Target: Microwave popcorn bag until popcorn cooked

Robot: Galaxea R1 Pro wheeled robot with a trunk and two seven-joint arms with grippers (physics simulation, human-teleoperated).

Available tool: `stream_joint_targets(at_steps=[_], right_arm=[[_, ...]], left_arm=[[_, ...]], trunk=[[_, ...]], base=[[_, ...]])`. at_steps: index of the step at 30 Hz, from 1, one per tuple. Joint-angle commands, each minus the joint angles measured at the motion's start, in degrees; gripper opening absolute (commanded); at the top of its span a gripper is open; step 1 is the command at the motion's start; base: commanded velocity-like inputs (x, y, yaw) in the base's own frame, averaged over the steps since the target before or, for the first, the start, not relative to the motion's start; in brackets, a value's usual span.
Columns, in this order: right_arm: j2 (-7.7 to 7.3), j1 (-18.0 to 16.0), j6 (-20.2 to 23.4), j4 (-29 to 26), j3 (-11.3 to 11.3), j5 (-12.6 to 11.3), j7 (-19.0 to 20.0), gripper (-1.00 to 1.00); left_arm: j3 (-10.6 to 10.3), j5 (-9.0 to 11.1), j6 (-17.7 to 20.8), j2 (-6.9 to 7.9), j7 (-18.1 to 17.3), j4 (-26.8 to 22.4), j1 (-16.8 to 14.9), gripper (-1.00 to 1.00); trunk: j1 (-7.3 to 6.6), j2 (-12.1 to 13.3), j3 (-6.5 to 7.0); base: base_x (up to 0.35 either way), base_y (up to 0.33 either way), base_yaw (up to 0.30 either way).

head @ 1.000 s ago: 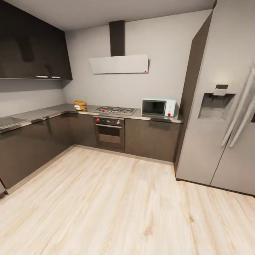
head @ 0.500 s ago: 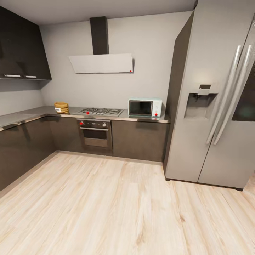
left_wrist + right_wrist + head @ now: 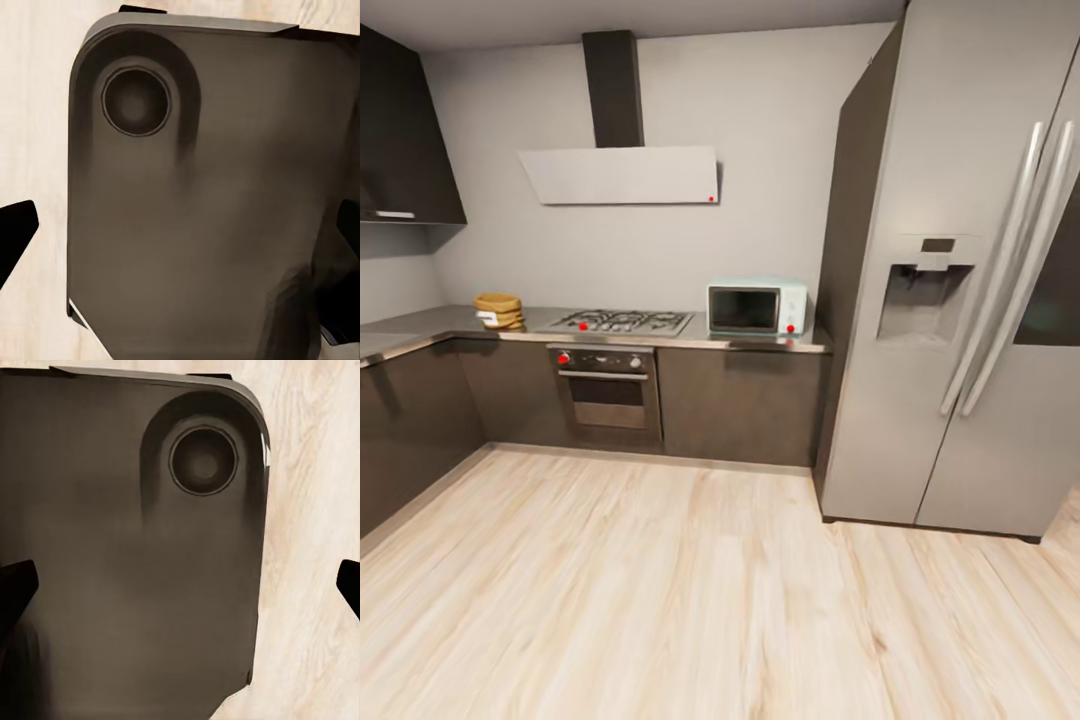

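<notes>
The popcorn bag [image 3: 497, 309] and the closed microwave [image 3: 756, 308] are seen only in the head view, far from both pincers, whose fingertips [image 3: 16, 232] [image 3: 15, 585] are spread wide.

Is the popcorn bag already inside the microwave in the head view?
No, the popcorn bag sits on the countertop left of the gas hob, apart from the microwave.

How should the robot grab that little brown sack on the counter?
Probably by the rolled rim of the popcorn bag, coming from above: it stands upright on the countertop with its open top facing up. It is too far away to see finer detail.
</notes>
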Motion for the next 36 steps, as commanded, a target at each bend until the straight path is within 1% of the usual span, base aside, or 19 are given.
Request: stream_joint_targets(at_steps=[1,13,14,28,36], right_arm=[[0.01,0.0,-0.2,0.0,0.0,0.0,0.0,1.00],[0.00,0.0,-0.2,0.0,0.0,0.2,-0.2,1.00],[0.01,0.0,-0.3,0.0,-0.1,-0.1,-0.2,1.00],[0.02,0.0,-0.3,0.0,-0.2,-0.2,-0.2,1.00],[0.00,0.0,-0.2,0.0,0.0,0.1,0.0,1.00]], left_arm=[[0.3,0.3,0.0,-0.02,0.0,0.0,0.0,1.00],[0.3,0.3,0.0,-0.02,0.0,0.0,0.0,1.00],[0.3,0.3,0.0,-0.02,0.0,0.0,0.0,1.00],[0.3,0.3,0.0,-0.02,0.0,0.0,0.0,1.00],[0.3,0.3,0.0,-0.02,0.0,0.0,0.0,1.00]], trunk=[[0.03,0.0,-0.05],[0.03,0.0,-0.05],[0.03,0.0,-0.05],[0.03,0.0,-0.05],[0.03,0.0,-0.05]], base=[[0.318,0.110,-0.001],[0.318,0.110,0.000],[0.318,0.110,-0.065],[0.318,0.128,-0.226],[0.318,0.148,-0.040]])
